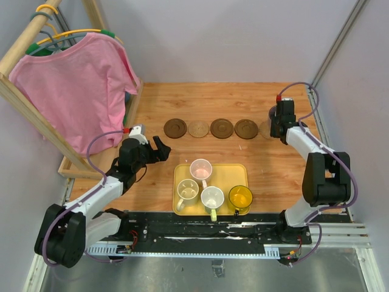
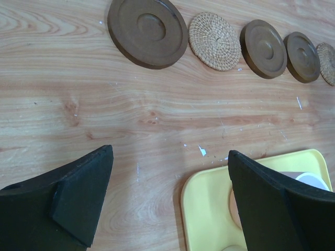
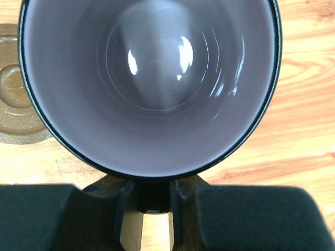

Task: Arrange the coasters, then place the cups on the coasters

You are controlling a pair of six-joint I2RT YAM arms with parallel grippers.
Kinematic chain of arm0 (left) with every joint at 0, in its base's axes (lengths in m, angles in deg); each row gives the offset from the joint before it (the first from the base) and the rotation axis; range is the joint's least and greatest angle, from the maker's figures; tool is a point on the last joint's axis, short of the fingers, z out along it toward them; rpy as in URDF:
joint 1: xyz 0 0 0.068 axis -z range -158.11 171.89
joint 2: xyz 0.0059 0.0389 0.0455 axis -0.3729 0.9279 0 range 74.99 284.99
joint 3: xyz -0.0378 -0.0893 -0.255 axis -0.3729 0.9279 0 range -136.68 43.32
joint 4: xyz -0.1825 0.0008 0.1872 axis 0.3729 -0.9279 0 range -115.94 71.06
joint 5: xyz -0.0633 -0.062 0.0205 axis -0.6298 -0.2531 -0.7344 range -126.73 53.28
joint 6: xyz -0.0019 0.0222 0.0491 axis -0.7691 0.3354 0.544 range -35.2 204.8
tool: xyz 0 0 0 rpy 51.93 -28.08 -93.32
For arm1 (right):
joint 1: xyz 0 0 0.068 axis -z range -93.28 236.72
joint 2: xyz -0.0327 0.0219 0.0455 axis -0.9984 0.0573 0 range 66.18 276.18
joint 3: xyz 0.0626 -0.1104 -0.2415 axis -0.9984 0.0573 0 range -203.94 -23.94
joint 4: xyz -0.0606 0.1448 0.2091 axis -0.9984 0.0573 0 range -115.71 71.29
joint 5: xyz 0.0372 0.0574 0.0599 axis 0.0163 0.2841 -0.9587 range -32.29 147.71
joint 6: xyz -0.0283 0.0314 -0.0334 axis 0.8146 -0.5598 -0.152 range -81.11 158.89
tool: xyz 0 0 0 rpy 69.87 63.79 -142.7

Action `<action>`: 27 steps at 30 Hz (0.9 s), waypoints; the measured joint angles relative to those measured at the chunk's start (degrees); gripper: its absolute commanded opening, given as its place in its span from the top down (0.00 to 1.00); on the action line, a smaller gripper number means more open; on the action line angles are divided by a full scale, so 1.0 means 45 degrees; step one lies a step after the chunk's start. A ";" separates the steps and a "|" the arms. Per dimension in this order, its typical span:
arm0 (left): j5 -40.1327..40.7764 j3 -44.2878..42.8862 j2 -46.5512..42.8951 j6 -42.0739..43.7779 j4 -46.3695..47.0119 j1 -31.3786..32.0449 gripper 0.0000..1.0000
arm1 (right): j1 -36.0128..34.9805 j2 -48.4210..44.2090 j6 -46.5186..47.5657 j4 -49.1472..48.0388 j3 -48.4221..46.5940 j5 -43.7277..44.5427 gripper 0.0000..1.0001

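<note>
Top view: coasters (image 1: 222, 128) lie in a row at 12 o'clock of the yellow tray (image 1: 243, 169), which holds four cups (image 1: 212, 197).
Left wrist: left gripper (image 2: 170, 151) has its jaws wide apart; tray at 5 o'clock.
Right wrist: right gripper (image 3: 154, 196) is clamped on the handle of the grey-purple cup (image 3: 152, 78); dark coaster (image 3: 13, 99) at 9 o'clock.

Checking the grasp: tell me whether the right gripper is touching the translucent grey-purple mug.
Touching. The right wrist view shows the right gripper closed on the handle of the translucent grey-purple mug.
</note>
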 measured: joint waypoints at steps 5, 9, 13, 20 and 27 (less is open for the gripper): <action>-0.0005 -0.0010 0.0063 -0.0005 0.0000 0.0000 0.06 | 0.0131 0.0748 0.0141 -0.0121 -0.0539 -0.0646 0.99; -0.0005 -0.0010 0.0097 -0.0005 0.0000 0.0000 0.06 | 0.0131 0.1122 0.0170 -0.0194 -0.0593 -0.0918 0.99; -0.0005 -0.0010 0.0102 -0.0005 0.0000 0.0000 0.06 | 0.0136 0.1365 0.0170 -0.0189 -0.0593 -0.0957 0.99; -0.0015 -0.0005 0.0214 -0.0005 0.0000 0.0000 0.06 | 0.0233 0.1535 0.0170 -0.0194 -0.0593 -0.1010 0.99; -0.0015 -0.0010 0.0267 -0.0005 0.0000 0.0000 0.06 | 0.0340 0.1642 0.0165 -0.0204 -0.0593 -0.1093 0.99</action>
